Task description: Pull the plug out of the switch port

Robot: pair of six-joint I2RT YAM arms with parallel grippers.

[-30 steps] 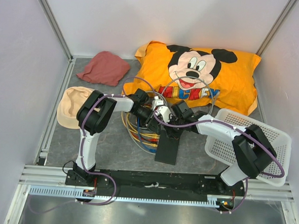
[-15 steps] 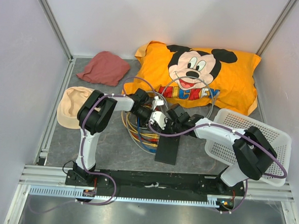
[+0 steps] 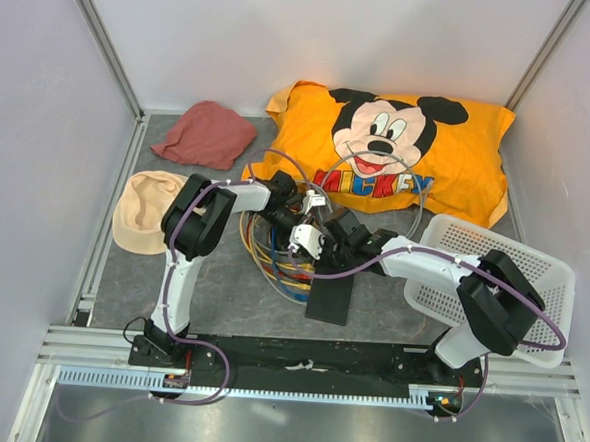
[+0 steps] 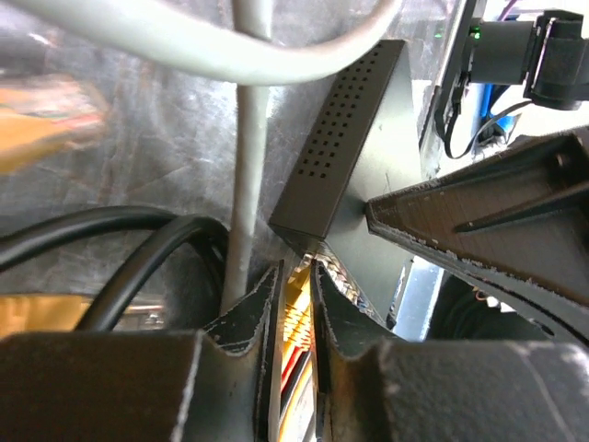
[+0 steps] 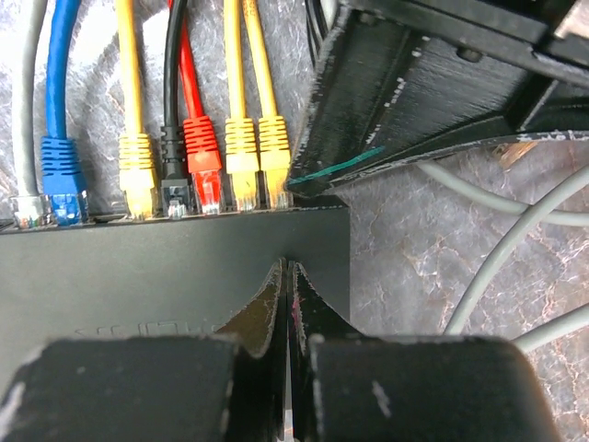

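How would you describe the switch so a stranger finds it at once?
Find the orange pillow at the back. In front of it lies a bundle of coloured cables. The switch is the flat black box at their near end, the only thing they plug into.

overhead; wrist cameras close on switch

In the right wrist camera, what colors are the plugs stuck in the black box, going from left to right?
grey cable's plug → blue plug → first yellow plug → black plug → red plug → second yellow plug → third yellow plug
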